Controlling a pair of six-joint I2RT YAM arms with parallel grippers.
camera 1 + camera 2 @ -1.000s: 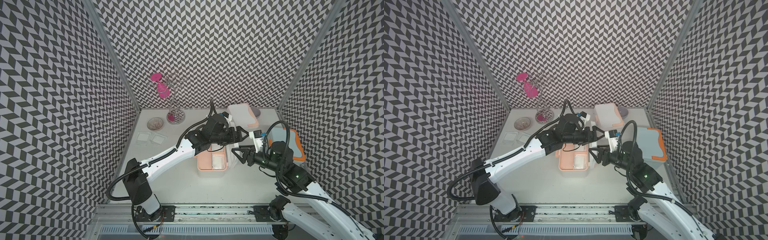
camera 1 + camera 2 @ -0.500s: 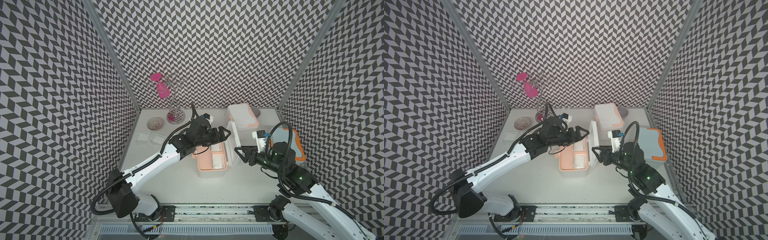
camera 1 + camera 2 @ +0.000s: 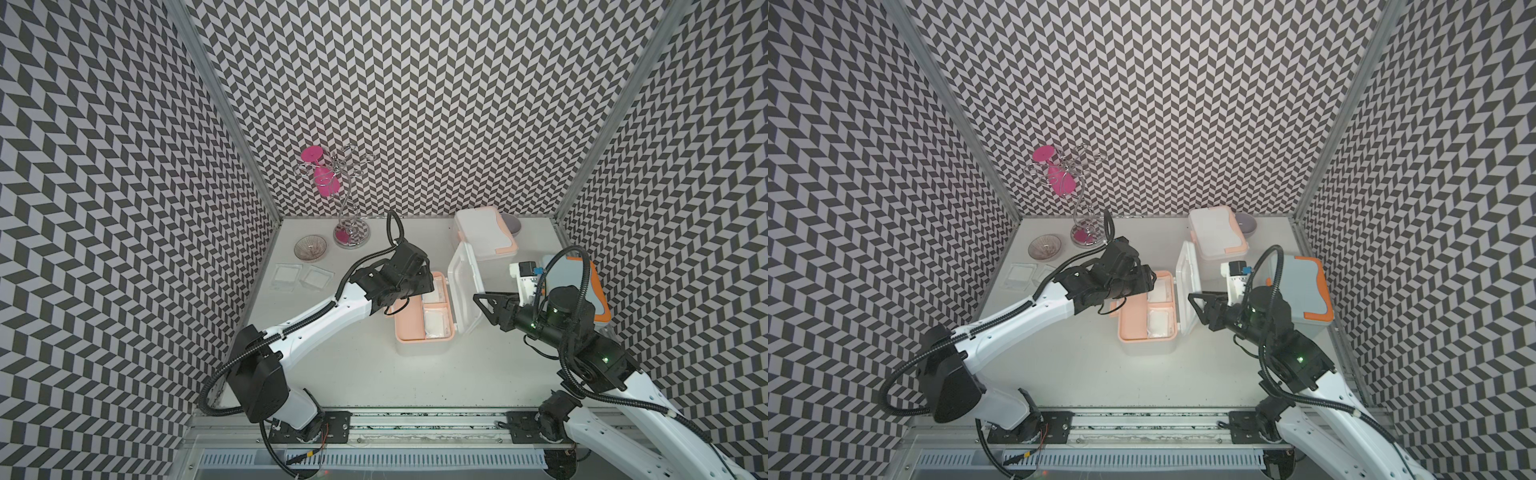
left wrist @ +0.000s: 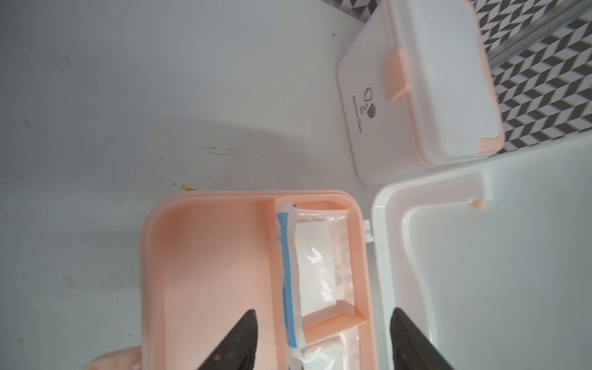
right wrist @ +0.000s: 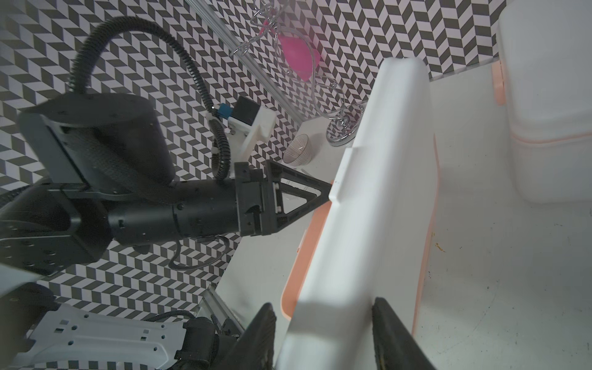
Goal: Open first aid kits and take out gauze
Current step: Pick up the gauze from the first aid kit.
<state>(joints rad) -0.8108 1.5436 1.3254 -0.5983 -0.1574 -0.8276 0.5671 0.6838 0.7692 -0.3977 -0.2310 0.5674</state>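
Lid held up, left gripper over the gauze — pick step.
Right gripper (image 5: 323,304) is clamped on the upright lid (image 3: 465,286) of the open kit (image 3: 419,350). Left gripper (image 4: 324,311) hangs part-open and empty above the tray (image 4: 205,256). Gauze (image 3: 436,328) lies in the hinge-side pockets, at 3 o'clock of the tray in a top view. We'd drop straight down, straddle one wrapper edge — clear of the blue-striped packet (image 4: 286,272) — then pinch.

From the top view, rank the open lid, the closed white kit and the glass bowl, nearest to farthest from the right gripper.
1. open lid, in the right gripper.
2. closed white kit, back wall.
3. glass bowl, far left.
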